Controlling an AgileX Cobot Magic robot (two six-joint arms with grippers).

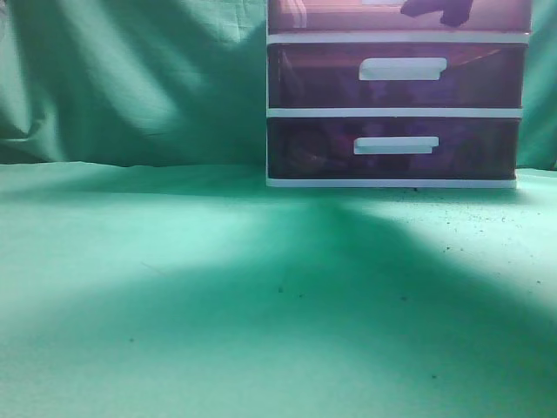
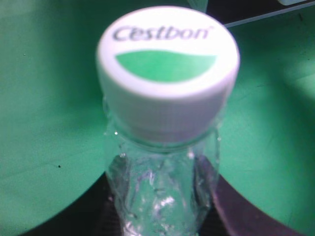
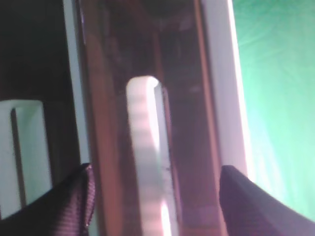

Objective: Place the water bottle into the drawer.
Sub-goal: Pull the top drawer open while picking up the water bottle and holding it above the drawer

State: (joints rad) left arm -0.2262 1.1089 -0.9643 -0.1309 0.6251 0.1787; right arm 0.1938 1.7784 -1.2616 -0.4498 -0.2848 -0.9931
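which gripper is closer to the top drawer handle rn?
Right. Its fingers flank the drawer front, with the white handle between them. The left gripper is off over the green cloth, around the water bottle.

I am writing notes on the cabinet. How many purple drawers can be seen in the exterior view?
3: the top drawer, cut off by the picture's upper edge; the middle drawer; the bottom drawer, nearest the green cloth. More above may be hidden.
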